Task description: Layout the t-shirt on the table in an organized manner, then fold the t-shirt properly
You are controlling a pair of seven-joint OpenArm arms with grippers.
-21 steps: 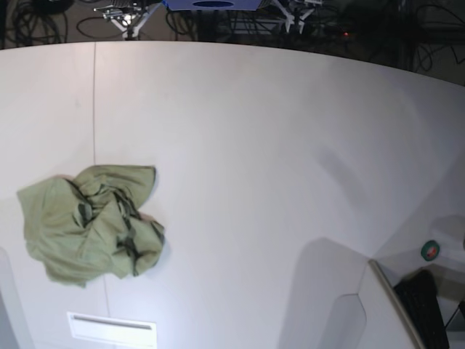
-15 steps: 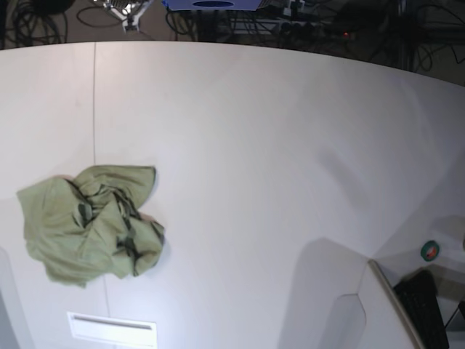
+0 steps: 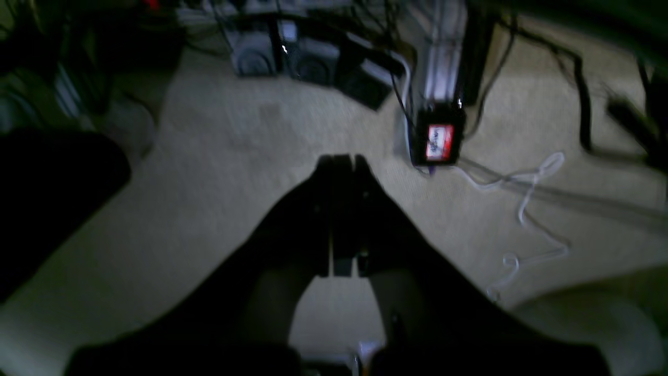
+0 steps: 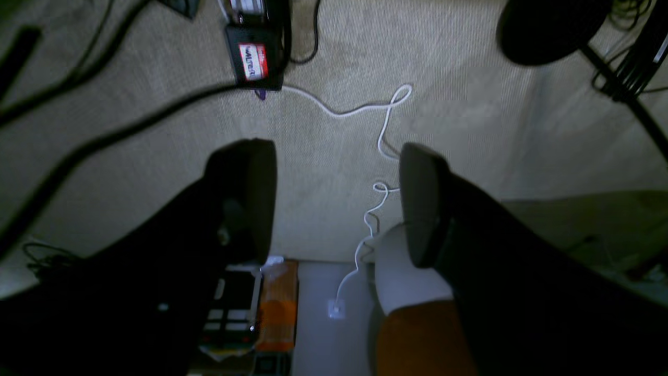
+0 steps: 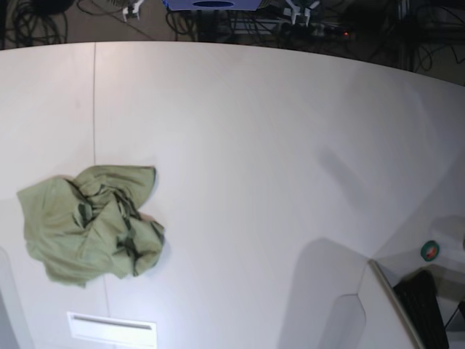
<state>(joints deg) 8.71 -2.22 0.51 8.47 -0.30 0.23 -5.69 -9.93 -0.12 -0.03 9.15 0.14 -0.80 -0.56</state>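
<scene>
The olive-green t-shirt [image 5: 87, 222] lies crumpled in a heap on the left part of the white table [image 5: 254, 145], with no gripper near it. In the left wrist view my left gripper [image 3: 342, 172] is shut, its dark fingers pressed together with nothing between them, over carpeted floor. The right wrist view has my right gripper [image 4: 336, 201] open and empty, also over the floor. In the base view only small white arm parts [image 5: 132, 9] show past the table's far edge.
A thin dark seam [image 5: 94, 109] runs down the table's left side. A white rectangular plate [image 5: 110, 329] lies near the front edge. A green tape roll [image 5: 431, 251] sits on the table at the right, with a black object near it. Cables and a red-labelled box [image 4: 252, 60] lie on the floor.
The white arm parts at the far edge in the base view have drawn further up and out of the picture. The t-shirt has not moved.
</scene>
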